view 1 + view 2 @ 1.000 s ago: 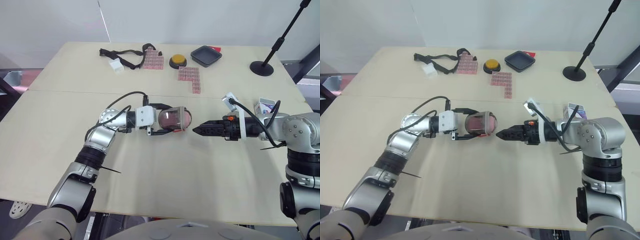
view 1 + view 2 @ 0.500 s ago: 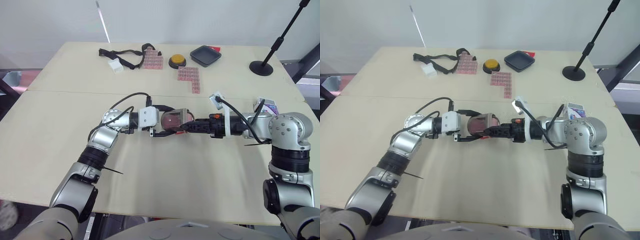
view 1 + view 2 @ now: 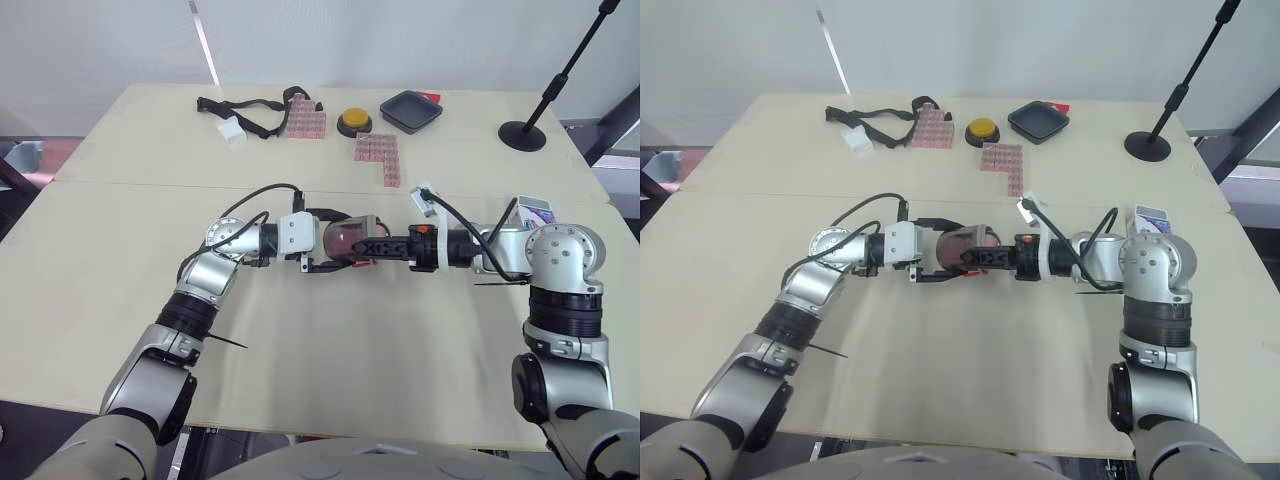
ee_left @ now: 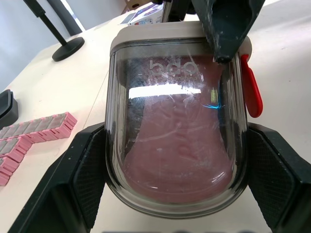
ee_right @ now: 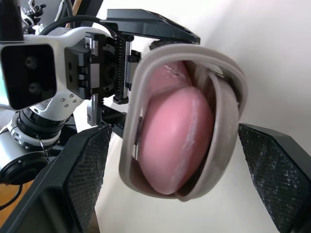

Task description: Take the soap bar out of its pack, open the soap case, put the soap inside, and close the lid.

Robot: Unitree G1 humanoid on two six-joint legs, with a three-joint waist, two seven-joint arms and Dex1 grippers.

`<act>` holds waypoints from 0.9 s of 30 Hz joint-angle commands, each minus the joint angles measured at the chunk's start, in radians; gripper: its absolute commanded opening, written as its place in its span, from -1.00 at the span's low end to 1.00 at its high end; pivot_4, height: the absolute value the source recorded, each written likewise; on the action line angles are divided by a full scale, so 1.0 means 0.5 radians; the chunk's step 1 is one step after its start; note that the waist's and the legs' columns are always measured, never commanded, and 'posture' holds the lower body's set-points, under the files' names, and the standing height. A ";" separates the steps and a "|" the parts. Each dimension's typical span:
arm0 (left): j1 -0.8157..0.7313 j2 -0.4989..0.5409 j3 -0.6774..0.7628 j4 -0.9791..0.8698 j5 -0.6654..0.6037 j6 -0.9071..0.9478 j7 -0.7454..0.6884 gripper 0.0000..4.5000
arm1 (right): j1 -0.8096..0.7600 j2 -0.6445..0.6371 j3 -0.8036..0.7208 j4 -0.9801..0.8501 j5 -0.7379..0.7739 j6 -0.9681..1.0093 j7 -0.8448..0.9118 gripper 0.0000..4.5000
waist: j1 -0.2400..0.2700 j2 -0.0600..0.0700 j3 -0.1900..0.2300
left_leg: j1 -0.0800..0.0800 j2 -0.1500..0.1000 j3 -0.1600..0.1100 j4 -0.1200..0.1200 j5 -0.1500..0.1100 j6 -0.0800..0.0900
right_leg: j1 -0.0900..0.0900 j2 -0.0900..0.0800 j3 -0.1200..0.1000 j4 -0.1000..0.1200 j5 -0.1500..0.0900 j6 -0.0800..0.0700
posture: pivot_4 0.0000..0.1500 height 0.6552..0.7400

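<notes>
My left gripper [image 3: 340, 242] squeezes the soap case [image 4: 177, 145] at the frame's middle so my wide-open, empty right gripper [image 5: 172, 131] can help close it.

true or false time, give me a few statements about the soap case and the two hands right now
1. The left hand grips the soap case by its sides. True.
2. The soap case is empty. False: a pink soap bar lies inside it.
3. The right hand has its fingers spread on either side of the case's end. True.
4. The yellow button sits at the near edge of the table. False: it sits at the far side, near the pink blocks.
</notes>
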 commanded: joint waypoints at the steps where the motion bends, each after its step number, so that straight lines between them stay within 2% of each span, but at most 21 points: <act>1: -0.046 -0.009 0.016 -0.066 -0.039 -0.023 0.020 0.55 | -0.042 0.005 -0.037 -0.019 0.069 0.015 -0.010 0.96 | 0.000 0.000 0.000 | 0.000 0.000 0.000 0.000 0.000 0.000 | 0.000 0.000 0.000 0.000 0.000 0.000 | 1.00 1.00; 7: -0.043 -0.011 0.015 -0.070 -0.041 -0.020 0.019 0.55 | -0.039 0.027 -0.039 -0.002 0.077 0.015 -0.027 0.96 | 0.000 0.000 0.000 | 0.000 0.000 0.000 -0.001 0.000 -0.001 | 0.000 0.000 0.000 0.000 0.000 0.000 | 1.00 1.00; 14: -0.045 -0.013 0.015 -0.081 -0.048 -0.003 0.026 0.55 | -0.036 0.041 -0.046 0.037 0.063 0.015 -0.055 0.03 | -0.001 0.000 0.000 | 0.000 0.000 0.000 -0.002 0.001 -0.001 | 0.000 0.000 -0.001 0.000 0.000 0.000 | 1.00 1.00; 15: -0.045 -0.013 0.014 -0.082 -0.048 -0.002 0.029 0.55 | -0.031 0.035 -0.039 0.036 0.073 0.015 -0.053 -0.01 | 0.000 0.000 0.000 | 0.000 0.000 0.000 -0.002 0.001 -0.001 | 0.000 0.000 -0.001 0.000 0.000 0.000 | 1.00 1.00; 27: -0.050 -0.024 0.026 -0.086 -0.064 0.078 0.050 0.55 | -0.003 0.011 -0.019 0.022 0.123 0.015 -0.044 -0.01 | 0.000 0.000 0.000 | 0.000 0.000 0.000 -0.002 0.001 -0.002 | 0.000 0.000 -0.001 -0.001 0.000 0.000 | 1.00 1.00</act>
